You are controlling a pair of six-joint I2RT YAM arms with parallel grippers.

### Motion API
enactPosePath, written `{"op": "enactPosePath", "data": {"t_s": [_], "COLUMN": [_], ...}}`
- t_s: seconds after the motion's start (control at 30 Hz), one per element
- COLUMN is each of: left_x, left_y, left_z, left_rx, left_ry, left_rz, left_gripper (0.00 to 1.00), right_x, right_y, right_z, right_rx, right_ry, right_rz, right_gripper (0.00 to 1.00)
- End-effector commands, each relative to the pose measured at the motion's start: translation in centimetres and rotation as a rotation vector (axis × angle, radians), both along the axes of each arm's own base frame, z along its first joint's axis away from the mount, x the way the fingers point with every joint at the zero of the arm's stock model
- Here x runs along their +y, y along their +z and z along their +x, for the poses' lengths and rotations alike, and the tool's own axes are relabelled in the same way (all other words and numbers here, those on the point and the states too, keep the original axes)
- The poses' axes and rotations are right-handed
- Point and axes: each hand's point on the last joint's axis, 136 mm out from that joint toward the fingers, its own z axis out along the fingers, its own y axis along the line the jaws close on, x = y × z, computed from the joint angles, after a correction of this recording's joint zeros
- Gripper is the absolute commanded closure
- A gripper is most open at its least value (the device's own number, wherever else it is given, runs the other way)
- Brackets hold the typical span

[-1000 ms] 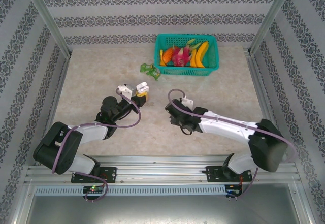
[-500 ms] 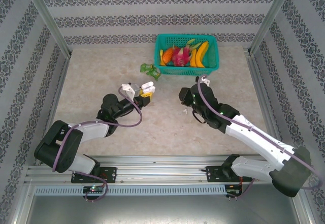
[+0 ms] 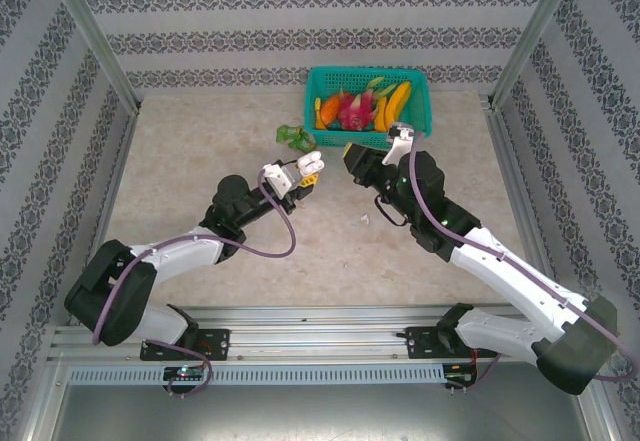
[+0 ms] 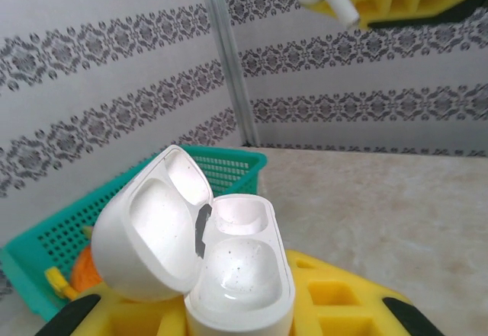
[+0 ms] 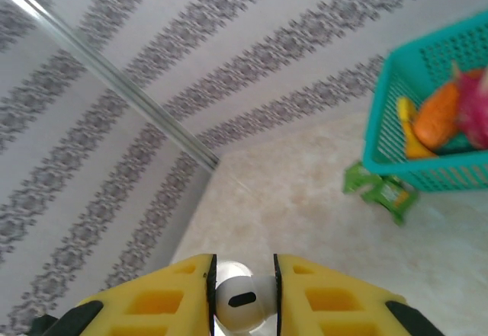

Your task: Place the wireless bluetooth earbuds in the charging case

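White plastic sits in my left gripper (image 3: 303, 172): the charging case (image 4: 232, 260), clamped between yellow fingers (image 4: 335, 305) set narrow, its lid swung open to the left. My left wrist view looks straight into the case, and both wells are empty. Further right, my right gripper (image 5: 241, 275) is closed on one white earbud (image 5: 239, 304), pinched between its yellow fingers; from the left wrist it hangs at the upper right of the frame, apart from the case. From above, the two grippers face each other over the table (image 3: 200, 151). A crumpled green packet (image 5: 380, 187) lies just beside the teal basket (image 3: 422, 106), its label too blurred to read. That basket holds fruit (image 3: 352, 111): orange, yellow, pink
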Motion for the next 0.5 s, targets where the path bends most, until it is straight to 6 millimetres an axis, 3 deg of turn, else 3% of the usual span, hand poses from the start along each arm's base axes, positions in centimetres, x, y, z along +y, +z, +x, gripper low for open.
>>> {"op": "enactPosePath", "data": {"t_s": [0.0, 0.47], "left_x": [-0.2, -1.3], "left_y": [3.2, 7.0], "left_z": [0.2, 0.1], "left_rx": [-0.144, -0.202], "left_ry": [0.051, 0.017], "left_rz": [0.031, -0.017], "left_gripper": [1.0, 1.0], "right_x": [0.5, 3.2], "right_y": [3.3, 5.1], "right_z": [-0.8, -1.9], "right_rx": [-0.145, -0.316], "right_ry": [0.06, 0.189], "right_rz": [0.075, 0.16], "right_gripper": [0.75, 0.75]}}
